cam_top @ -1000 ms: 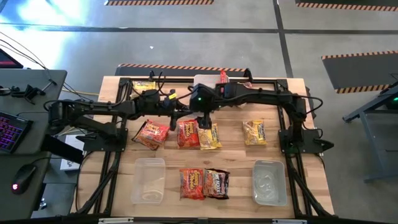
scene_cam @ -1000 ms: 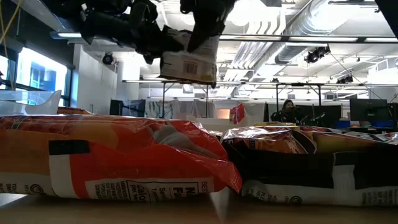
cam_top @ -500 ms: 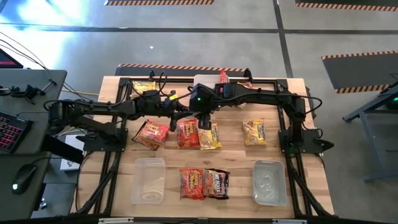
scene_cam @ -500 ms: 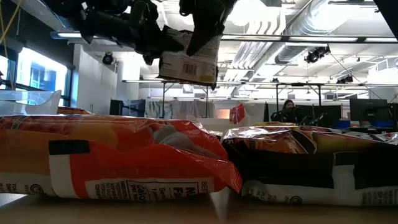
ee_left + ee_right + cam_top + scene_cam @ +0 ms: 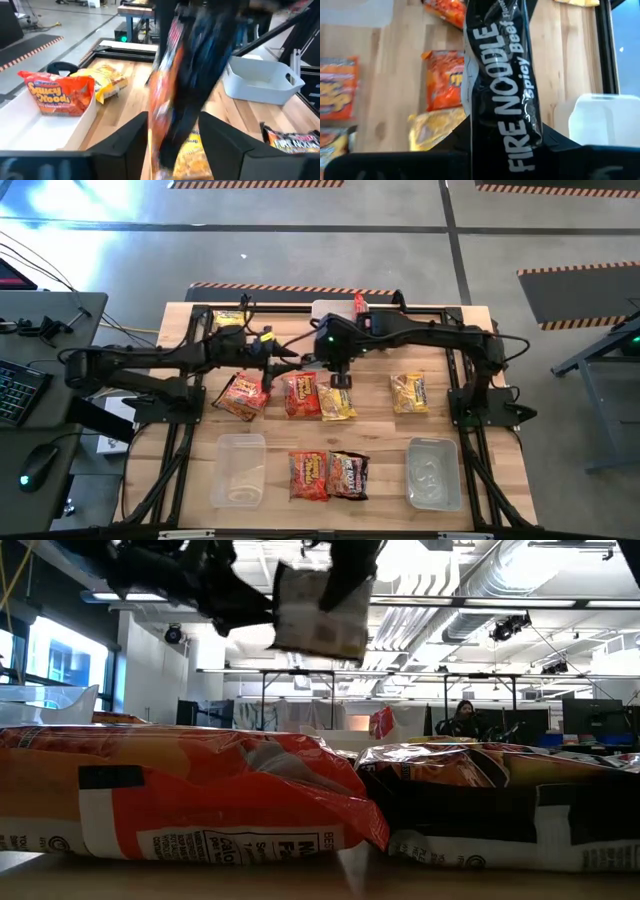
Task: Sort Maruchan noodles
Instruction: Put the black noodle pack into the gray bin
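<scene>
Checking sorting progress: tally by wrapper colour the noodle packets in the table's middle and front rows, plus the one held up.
Red-orange packets: 3
Yellow packets: 2
Dark packets: 3, one held by the right claw
Total: 8

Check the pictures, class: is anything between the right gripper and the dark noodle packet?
Nothing visible. The right gripper is already shut on the dark Fire Noodle packet, holding it in the air above the table; the left gripper stands open beside it.
</scene>
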Controlling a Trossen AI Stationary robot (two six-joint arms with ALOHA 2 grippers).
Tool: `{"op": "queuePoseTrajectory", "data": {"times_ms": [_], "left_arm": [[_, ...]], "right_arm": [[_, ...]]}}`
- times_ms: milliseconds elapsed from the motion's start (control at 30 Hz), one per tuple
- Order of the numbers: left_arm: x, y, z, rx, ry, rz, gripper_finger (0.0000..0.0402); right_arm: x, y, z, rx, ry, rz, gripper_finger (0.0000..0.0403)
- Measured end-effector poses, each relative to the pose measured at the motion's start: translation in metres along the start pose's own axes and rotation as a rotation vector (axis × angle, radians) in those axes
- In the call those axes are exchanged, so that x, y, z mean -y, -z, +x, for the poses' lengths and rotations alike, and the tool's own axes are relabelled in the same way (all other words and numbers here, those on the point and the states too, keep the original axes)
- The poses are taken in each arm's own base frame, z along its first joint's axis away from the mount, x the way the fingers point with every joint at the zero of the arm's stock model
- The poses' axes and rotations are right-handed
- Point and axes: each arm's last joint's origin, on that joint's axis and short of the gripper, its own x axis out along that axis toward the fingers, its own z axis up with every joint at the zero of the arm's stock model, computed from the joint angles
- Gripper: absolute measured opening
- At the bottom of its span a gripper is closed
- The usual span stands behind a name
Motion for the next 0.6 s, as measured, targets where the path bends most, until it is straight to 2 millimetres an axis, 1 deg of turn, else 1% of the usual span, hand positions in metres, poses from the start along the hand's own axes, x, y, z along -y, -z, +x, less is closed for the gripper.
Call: {"op": "queuePoseTrajectory", "data": {"times_ms": [67, 133, 267, 367, 433, 600], "left_arm": [[0.001, 0.005, -0.005, 0.056, 0.008, -0.004, 0.0175], [0.002, 0.015, -0.011, 0.097, 0.01, -0.01, 0.0176], [0.004, 0.028, -0.018, 0.183, 0.015, -0.031, 0.017], [0.004, 0.034, -0.021, 0.223, 0.017, -0.028, 0.0165], [0.004, 0.036, -0.022, 0.23, 0.018, -0.027, 0.0162], [0.004, 0.037, -0.022, 0.222, 0.018, -0.037, 0.0161]], "right_arm": [[-0.011, 0.003, -0.01, -0.01, 0.009, 0.009, 0.0084], [-0.025, 0.009, -0.017, -0.022, 0.022, 0.011, 0.0083], [-0.062, 0.028, -0.02, -0.041, 0.004, 0.046, 0.0083], [-0.093, 0.049, -0.023, -0.055, -0.013, 0.096, 0.0083], [-0.115, 0.063, -0.031, -0.058, -0.044, 0.151, 0.0083], [-0.17, 0.099, -0.063, -0.059, -0.119, 0.286, 0.0083]]}}
